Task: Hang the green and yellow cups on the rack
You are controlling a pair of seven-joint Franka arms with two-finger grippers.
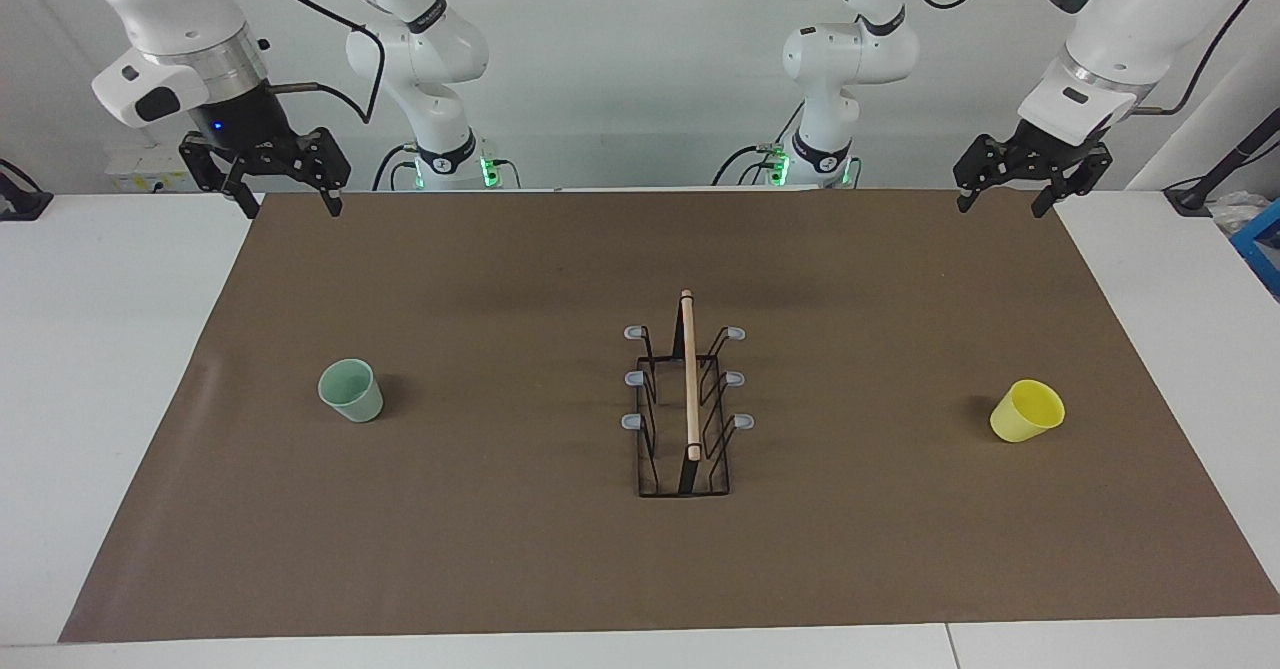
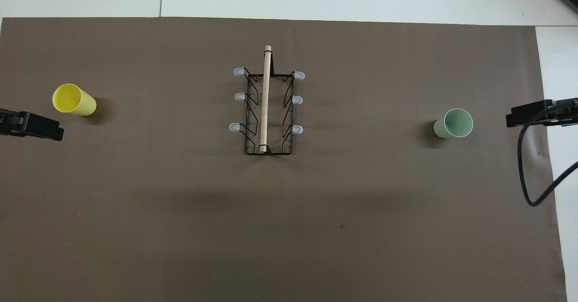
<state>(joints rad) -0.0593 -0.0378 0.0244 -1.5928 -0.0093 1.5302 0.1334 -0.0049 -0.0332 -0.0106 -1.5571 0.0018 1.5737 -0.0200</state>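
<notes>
Green cup stands upright on the worktop, well out from the right end effector, which hangs spread and empty. Yellow cup (upright) stands well out from the left end effector, likewise spread. Between both cups stands the rack, prongs bare.

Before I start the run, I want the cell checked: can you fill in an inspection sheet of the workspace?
Surface: brown mat on white table.
Job's things: rack mid-mat, prongs bare; green cup upright toward right arm's end; yellow cup upright toward left arm's end.
Clutter: nothing seen.
Grippers: left gripper and right gripper open, empty, raised at the mat's edge by the robots.
Cables: black cable by right gripper.
Surroundings: white wall.
</notes>
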